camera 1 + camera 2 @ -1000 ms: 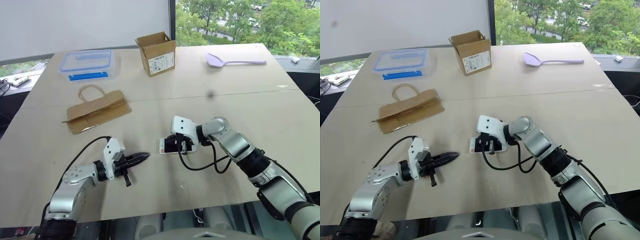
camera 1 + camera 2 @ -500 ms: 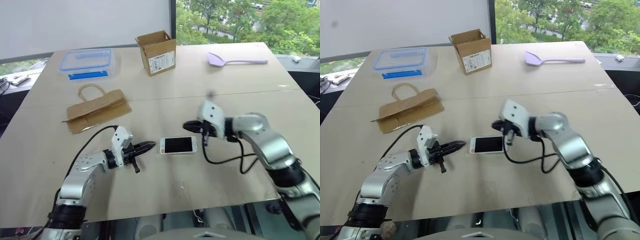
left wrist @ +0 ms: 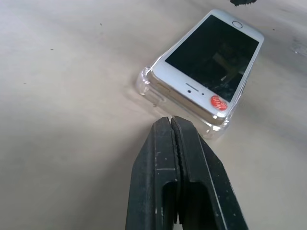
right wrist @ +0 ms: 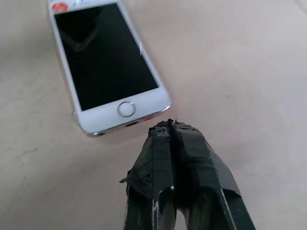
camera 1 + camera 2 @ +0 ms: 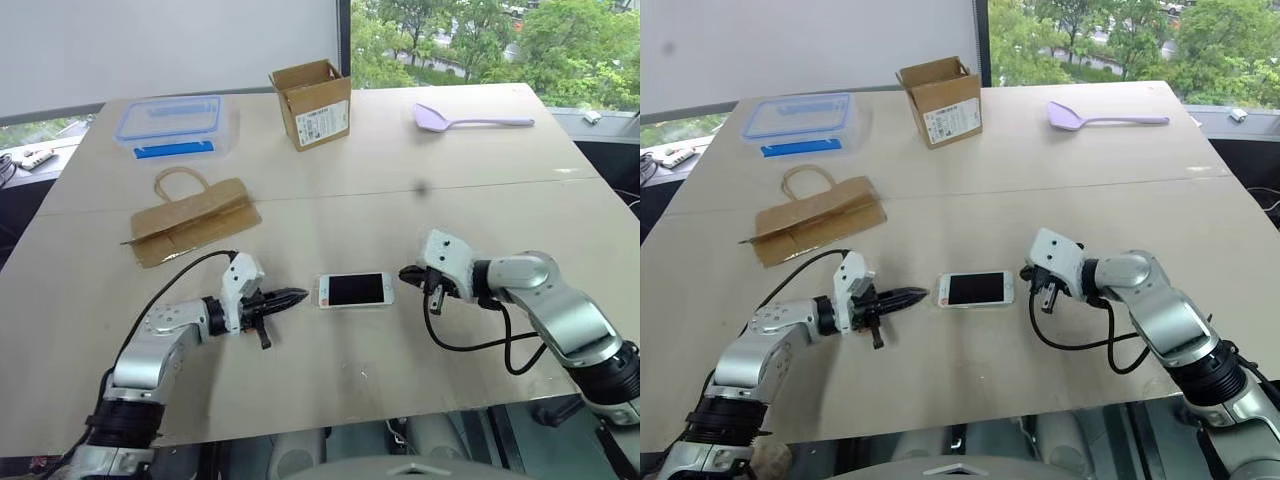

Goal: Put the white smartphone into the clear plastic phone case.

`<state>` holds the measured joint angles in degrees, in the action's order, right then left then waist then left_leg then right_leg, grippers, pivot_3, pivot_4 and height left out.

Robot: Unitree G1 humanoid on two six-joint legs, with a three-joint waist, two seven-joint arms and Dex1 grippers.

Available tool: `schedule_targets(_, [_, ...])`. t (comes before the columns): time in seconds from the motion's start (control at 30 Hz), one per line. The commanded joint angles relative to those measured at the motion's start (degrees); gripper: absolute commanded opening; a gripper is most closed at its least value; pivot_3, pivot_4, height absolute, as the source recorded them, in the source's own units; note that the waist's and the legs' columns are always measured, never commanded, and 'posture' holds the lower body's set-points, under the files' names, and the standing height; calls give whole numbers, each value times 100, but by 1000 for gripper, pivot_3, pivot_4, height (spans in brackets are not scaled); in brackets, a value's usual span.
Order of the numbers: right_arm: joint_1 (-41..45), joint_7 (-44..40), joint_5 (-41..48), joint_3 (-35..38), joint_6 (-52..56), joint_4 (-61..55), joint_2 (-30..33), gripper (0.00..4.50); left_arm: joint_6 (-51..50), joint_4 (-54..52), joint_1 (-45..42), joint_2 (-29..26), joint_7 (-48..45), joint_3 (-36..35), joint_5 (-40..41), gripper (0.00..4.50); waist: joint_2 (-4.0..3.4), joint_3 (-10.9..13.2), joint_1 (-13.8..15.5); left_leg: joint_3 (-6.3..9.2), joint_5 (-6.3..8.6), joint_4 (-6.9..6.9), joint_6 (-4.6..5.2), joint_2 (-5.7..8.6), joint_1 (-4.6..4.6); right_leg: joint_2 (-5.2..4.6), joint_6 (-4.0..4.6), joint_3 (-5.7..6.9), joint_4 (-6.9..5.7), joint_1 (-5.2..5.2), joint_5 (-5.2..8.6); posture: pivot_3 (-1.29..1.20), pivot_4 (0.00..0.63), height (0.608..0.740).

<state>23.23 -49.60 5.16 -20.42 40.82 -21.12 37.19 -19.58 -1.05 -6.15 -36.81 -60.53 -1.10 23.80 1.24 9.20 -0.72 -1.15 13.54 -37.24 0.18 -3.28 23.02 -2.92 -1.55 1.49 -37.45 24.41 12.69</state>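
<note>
A: Where does the white smartphone [image 5: 356, 290] lie?
B: Centre of frame, screen up, only partly in the clear plastic phone case [image 3: 149, 88] — its rim shows at the near corners.
A: And the grippers?
B: The left gripper [image 5: 288, 298] and the right gripper [image 5: 410, 273] flank it, both shut and empty — probably poised to press it home.

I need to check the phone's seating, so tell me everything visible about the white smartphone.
The white smartphone lies flat, screen up, on the table, between the two shut grippers, neither touching it. It has a black screen, white bezels, a round home button and a red sticker at the earpiece end. It sits only partly in the clear plastic phone case, whose rim shows around that end.
</note>
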Motion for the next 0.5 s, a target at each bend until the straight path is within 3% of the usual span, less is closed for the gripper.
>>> schedule_targets(0.03, [54,15,-68,-17,-145,13,18,70,34,-24,-110,-28,-118,117,-44,0,1,1,1,0,0,0,0,0,2,0,0,0,0,2,0,0,150,740])
schedule_targets(0.5, [94,-266,-126,-244,-421,71,66,70,75,26,-284,50,-365,358,-203,0,2,1,16,0,0,-2,0,1,26,0,-1,1,5,19,-1,0,150,740])
